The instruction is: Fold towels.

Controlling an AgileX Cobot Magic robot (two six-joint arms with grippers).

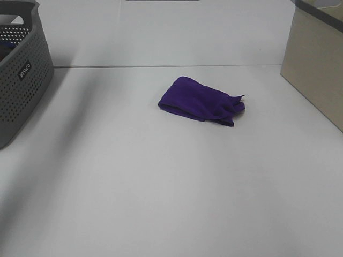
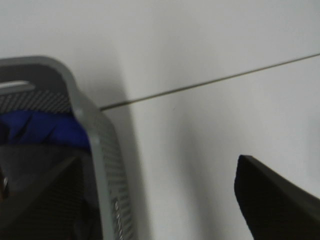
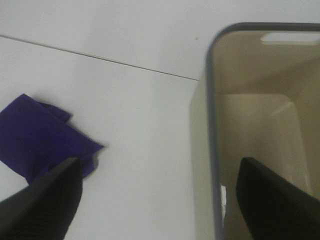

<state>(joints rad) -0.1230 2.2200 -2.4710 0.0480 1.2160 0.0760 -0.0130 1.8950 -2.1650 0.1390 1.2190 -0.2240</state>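
The deep purple towel (image 1: 201, 100) lies loosely bunched in the middle of the white table; no white tag shows on it. It also shows in the right wrist view (image 3: 40, 134), near one finger. Neither gripper appears in the exterior high view. My right gripper (image 3: 160, 165) is open and empty, above the table between the towel and the beige bin. My left gripper (image 2: 159, 165) is open and empty, with one finger over the grey basket and the other over bare table.
The grey perforated basket (image 1: 24, 69) stands at the far left, and its wall shows in the left wrist view (image 2: 107, 150), with a blue cloth (image 2: 47, 127) inside. A beige bin (image 1: 316, 59) stands at the far right; its rim shows in the right wrist view (image 3: 210, 100). A seam (image 1: 161, 66) crosses the table.
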